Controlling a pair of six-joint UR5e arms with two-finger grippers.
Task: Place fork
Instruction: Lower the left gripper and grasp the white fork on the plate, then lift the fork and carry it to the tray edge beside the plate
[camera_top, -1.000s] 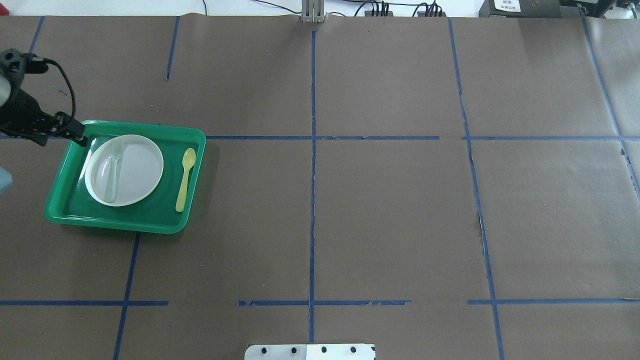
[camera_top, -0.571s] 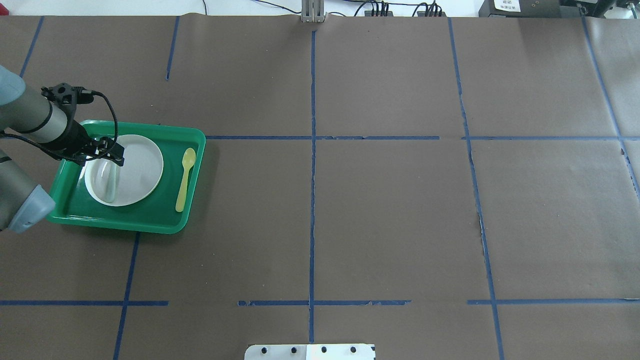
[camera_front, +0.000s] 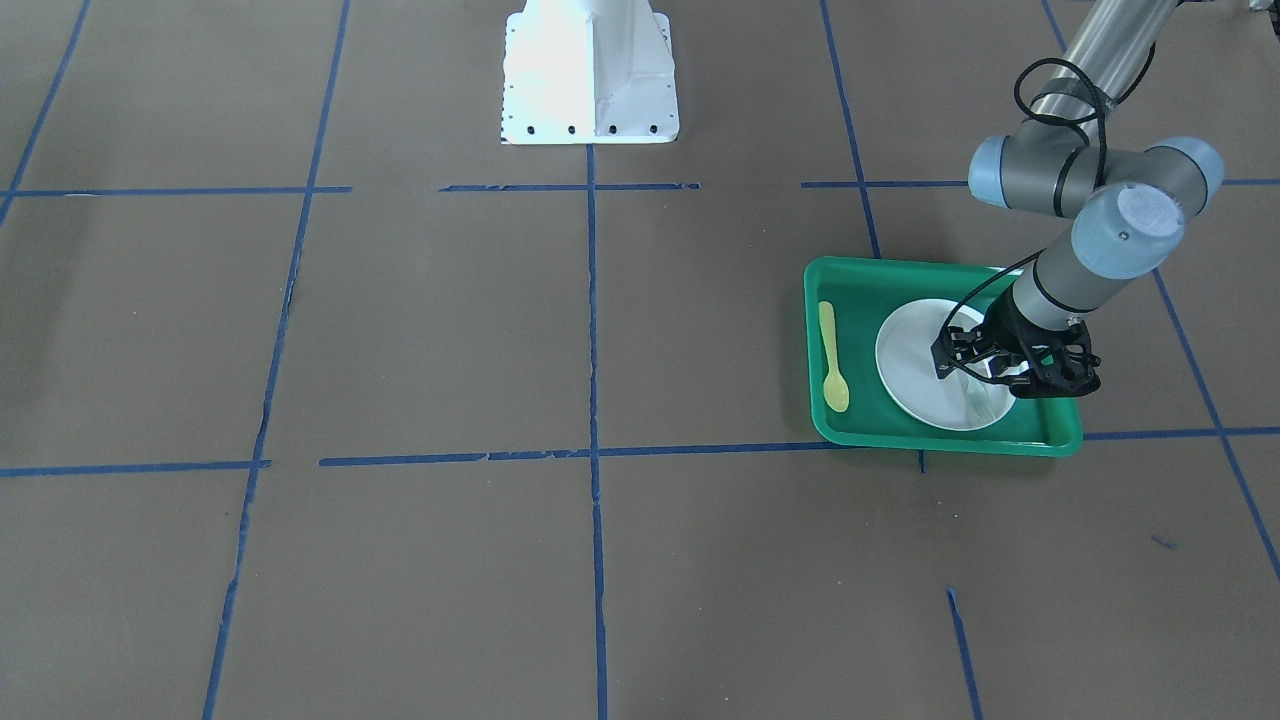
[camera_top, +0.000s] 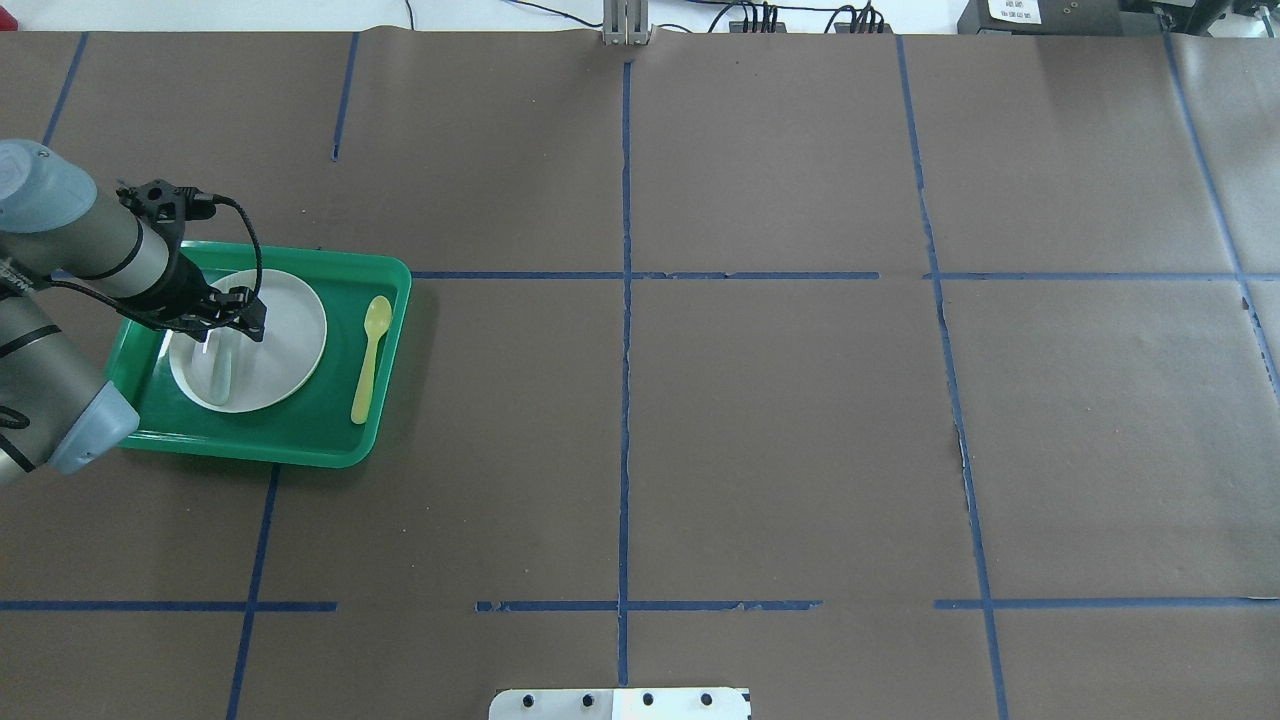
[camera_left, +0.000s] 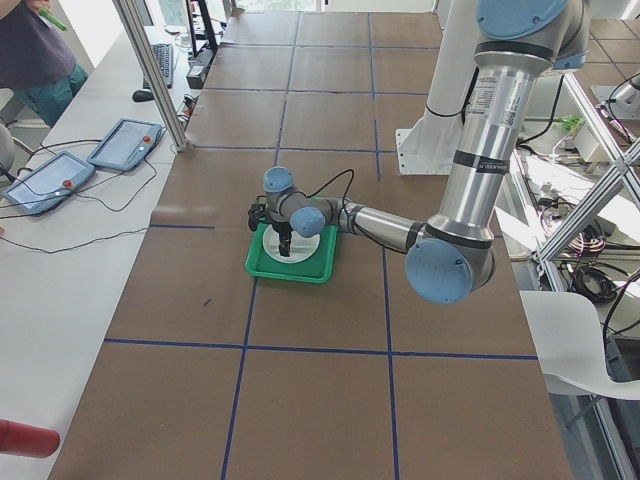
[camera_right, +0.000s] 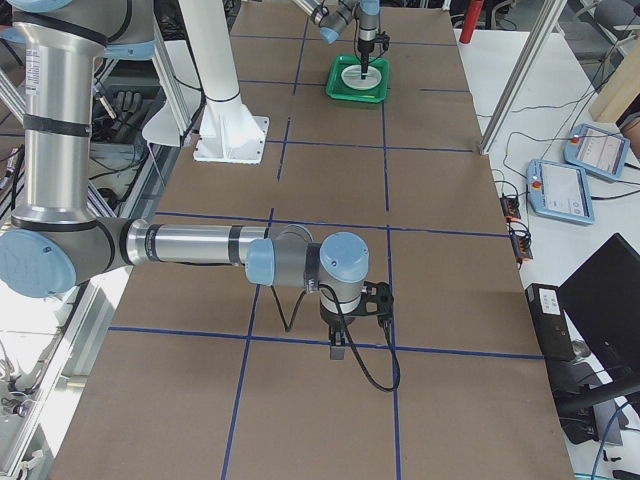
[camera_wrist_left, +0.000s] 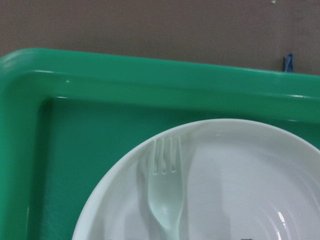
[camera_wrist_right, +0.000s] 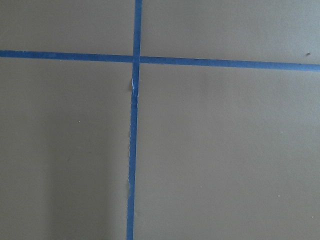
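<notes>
Likely light, stiff, slick fork (camera_wrist_left: 167, 200), tines toward 12 o'clock on the plate (camera_wrist_left: 240, 170), wants pinching mid-handle; left pincer (camera_top: 235, 325) hangs above, open, empty

Pale fork (camera_wrist_left: 167, 196) flat on white plate (camera_wrist_left: 242, 167)

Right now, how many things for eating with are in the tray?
2. The fork lies on the plate; the spoon lies on the tray beside the plate. The arm covers a little of the tray.
</notes>
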